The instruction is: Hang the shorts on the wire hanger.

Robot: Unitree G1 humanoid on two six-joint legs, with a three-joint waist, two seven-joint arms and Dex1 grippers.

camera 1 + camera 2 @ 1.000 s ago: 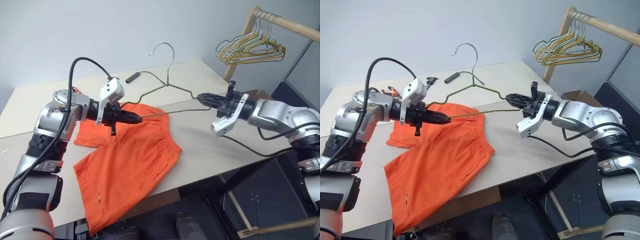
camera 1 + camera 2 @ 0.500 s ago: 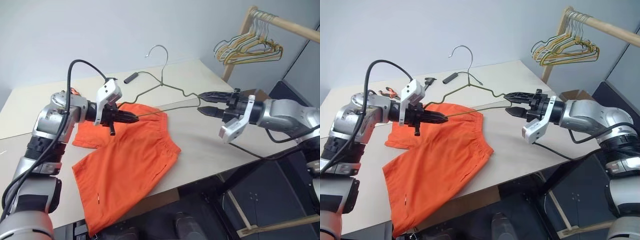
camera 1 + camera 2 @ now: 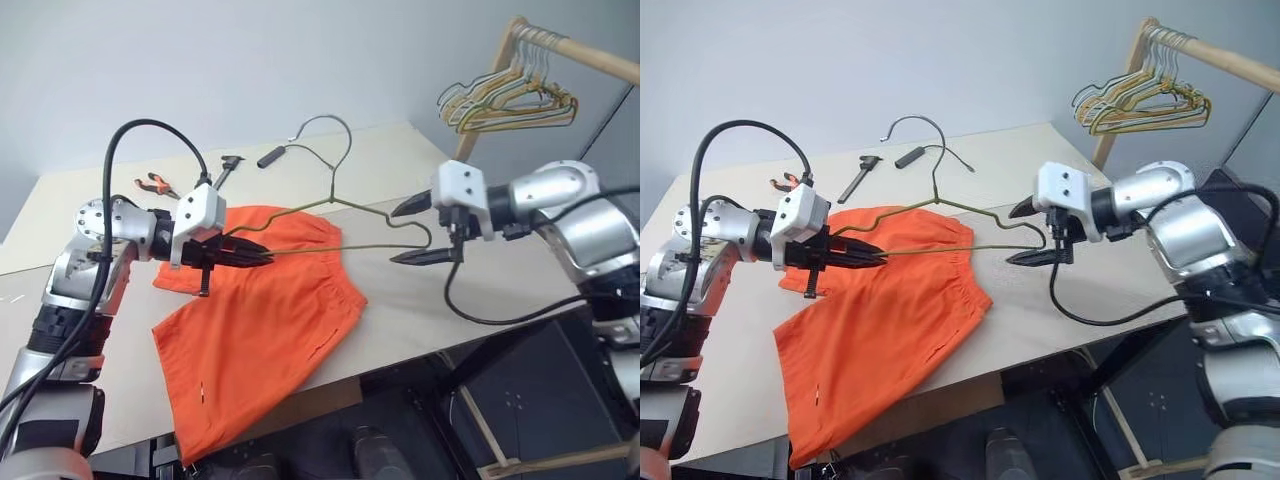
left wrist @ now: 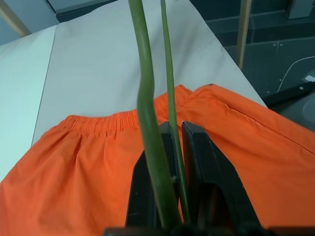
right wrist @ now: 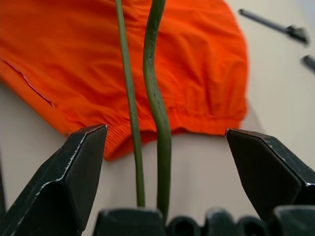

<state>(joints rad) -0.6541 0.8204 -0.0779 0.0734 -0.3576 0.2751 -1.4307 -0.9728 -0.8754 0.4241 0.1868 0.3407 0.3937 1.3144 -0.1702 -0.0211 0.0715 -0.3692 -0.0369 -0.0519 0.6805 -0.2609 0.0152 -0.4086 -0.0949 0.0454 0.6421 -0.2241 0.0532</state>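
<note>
Lying flat on the pale table (image 3: pixel 400 300), the shorts (image 3: pixel 260 320) spread with one leg reaching the near edge and the waistband toward the right. In the head views the left gripper (image 3: pixel 262 257) is clamped on one corner of the hanger (image 3: pixel 335 215), which is held above the shorts with its hook up and toward the far side. The right gripper (image 3: pixel 422 232) has its fingers spread wide, one above and one below the hanger's other corner, the wire passing between them without either finger pinching it. Pliers (image 3: pixel 152 184), a dark tool (image 3: pixel 858 176) and a short black bar (image 3: pixel 269 156) lie on the far part of the table; a wooden rack (image 3: pixel 520 45) to the right carries a bunch of hangers (image 3: pixel 505 100). In the left wrist view two strands of the green wire run out from between the closed fingers (image 4: pixel 211 167), with the shorts' gathered waistband beneath. In the right wrist view the two fingertips (image 5: pixel 81 162) stand far apart, and both wire strands rise between them, touching neither, with the shorts beyond them on the table.
</note>
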